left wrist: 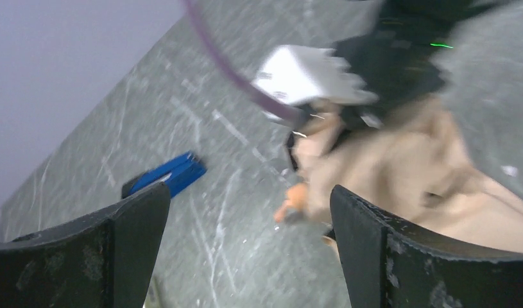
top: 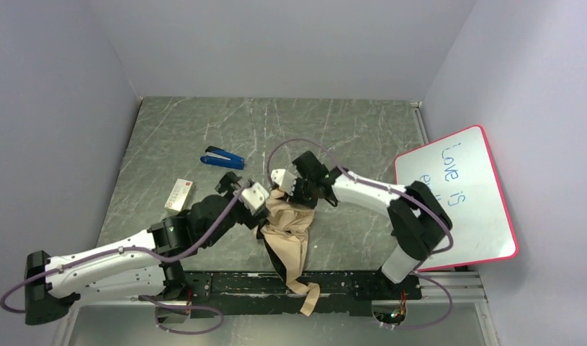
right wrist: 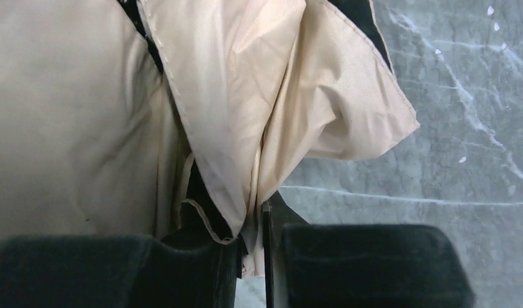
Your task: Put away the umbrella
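Plainly, the right gripper (right wrist: pixel 252 234) is seen nearly closed. Its two dark padded fingers (right wrist: pixel 374 263) are pressed toward each other with only a thin slit left, and a fold of the umbrella (right wrist: pixel 246 96) is pinched in that slit. Above the fingertips the cloth is spread in loose pleats, cream-beige and faintly glossy, with a stitched hem and black lining shown at the edges. To the right of the fingers the grey, marble-veined table (right wrist: pixel 464 128) is exposed.

The left gripper (left wrist: pixel 246 202) is held wide apart, and nothing is gripped or touched by its curved black fingers. The scratched tabletop is seen between them. Beyond the right-hand finger the crumpled beige cloth is found, with a small orange-tan piece (left wrist: pixel 292 202) at its edge, too blurred to be named. Beyond the left-hand finger a blue stapler (left wrist: pixel 172 176) is laid flat, well apart.

From above, the umbrella is seen collapsed into a limp, wrinkled bundle on the table. Its long axis is run from the two sets of fingertips, both close by its far end, back toward the arm bases, and a narrow tail of cloth is draped over the near edge. A small white and red box (top: pixel 178 194) and a pink-framed whiteboard (top: pixel 456 198) are set off to either side.
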`<state>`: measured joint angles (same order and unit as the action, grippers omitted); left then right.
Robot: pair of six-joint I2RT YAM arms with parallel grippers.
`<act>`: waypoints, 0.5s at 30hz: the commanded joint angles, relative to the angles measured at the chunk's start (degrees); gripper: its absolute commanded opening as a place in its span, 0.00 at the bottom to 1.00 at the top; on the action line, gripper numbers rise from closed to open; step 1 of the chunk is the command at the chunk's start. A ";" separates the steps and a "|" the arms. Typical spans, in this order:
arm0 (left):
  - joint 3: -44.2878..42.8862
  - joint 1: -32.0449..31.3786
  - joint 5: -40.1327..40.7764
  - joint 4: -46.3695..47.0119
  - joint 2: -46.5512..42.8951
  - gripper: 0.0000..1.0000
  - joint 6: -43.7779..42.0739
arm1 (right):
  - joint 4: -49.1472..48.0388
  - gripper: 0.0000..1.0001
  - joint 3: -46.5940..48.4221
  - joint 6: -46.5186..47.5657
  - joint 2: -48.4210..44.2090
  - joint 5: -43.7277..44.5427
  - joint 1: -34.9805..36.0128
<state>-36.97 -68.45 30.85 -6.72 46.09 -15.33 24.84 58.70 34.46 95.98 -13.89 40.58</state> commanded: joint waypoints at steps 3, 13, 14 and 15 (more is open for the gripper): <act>-6.77 20.06 -7.61 -6.53 5.42 0.97 13.77 | -15.81 0.17 -12.91 -1.23 -9.79 18.44 9.47; -16.31 37.96 -26.28 -6.67 16.42 0.97 13.85 | -39.50 0.17 -30.34 2.36 -14.75 44.40 25.41; -16.83 38.10 -29.30 -6.64 17.23 0.97 12.46 | -41.33 0.17 -31.27 3.09 -14.78 46.09 26.83; -17.16 38.12 -32.65 -6.56 18.13 0.97 11.12 | -43.05 0.17 -32.34 3.81 -14.77 48.09 28.43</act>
<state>-51.24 -31.88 13.26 -13.17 61.87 -1.67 -9.52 30.44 35.51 81.34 23.73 64.40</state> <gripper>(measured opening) 0.973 0.171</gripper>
